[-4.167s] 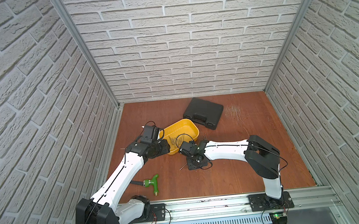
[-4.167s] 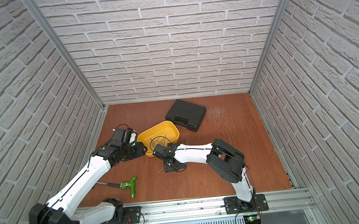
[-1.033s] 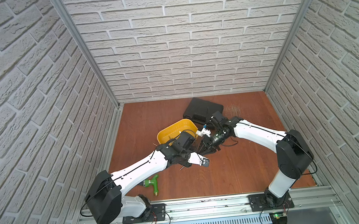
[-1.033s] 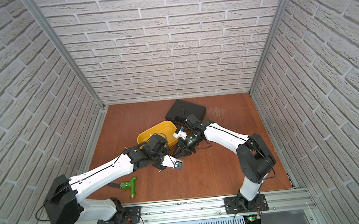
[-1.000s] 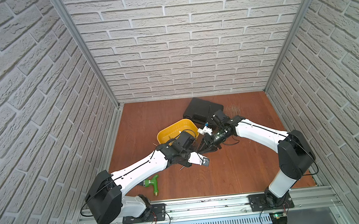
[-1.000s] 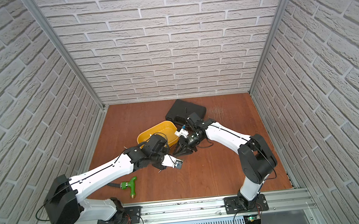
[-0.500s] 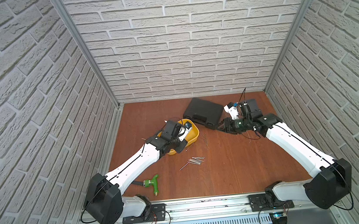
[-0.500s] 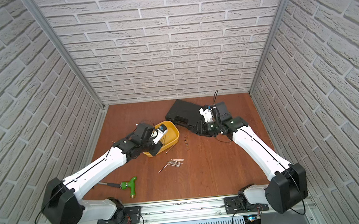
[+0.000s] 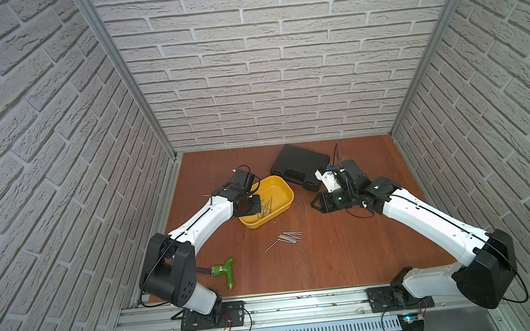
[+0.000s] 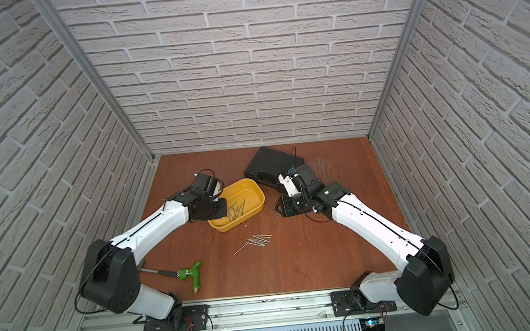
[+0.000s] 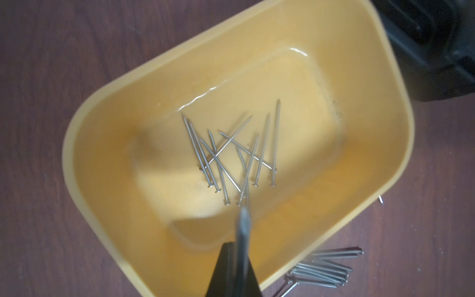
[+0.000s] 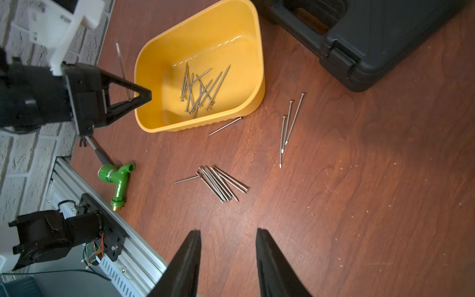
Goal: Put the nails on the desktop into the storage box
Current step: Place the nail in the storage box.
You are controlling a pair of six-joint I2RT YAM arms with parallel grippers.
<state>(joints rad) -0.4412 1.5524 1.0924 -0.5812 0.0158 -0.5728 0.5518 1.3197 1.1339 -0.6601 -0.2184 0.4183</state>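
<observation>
The yellow storage box (image 9: pixel 288 190) (image 10: pixel 261 195) stands mid-left on the desktop (image 9: pixel 349 248), with several nails (image 11: pixel 231 154) (image 12: pixel 200 90) crossed on its floor. My left gripper (image 11: pixel 237 246) (image 9: pixel 256 206) hangs over the box's left end, shut on a nail (image 11: pixel 243 226) that pokes out past its tips. A pile of nails (image 9: pixel 288 237) (image 12: pixel 223 183) lies in front of the box. Three nails (image 9: pixel 303 206) (image 12: pixel 289 126) lie to its right and one nail (image 12: pixel 225 126) against its front wall. My right gripper (image 12: pixel 227 231) (image 9: pixel 316 205) is open and empty beside those three.
A black moulded case (image 9: pixel 300 166) (image 12: pixel 385 38) lies behind the box, close to my right wrist. A green-handled tool (image 9: pixel 224 271) (image 12: pixel 117 177) lies at the front left near the left arm's base. The rail (image 9: pixel 304 298) runs along the front edge.
Both grippers have left the nail pile in front of the box. The left one has gone back over the box with a nail. The right arm has swung right and opened wider.
</observation>
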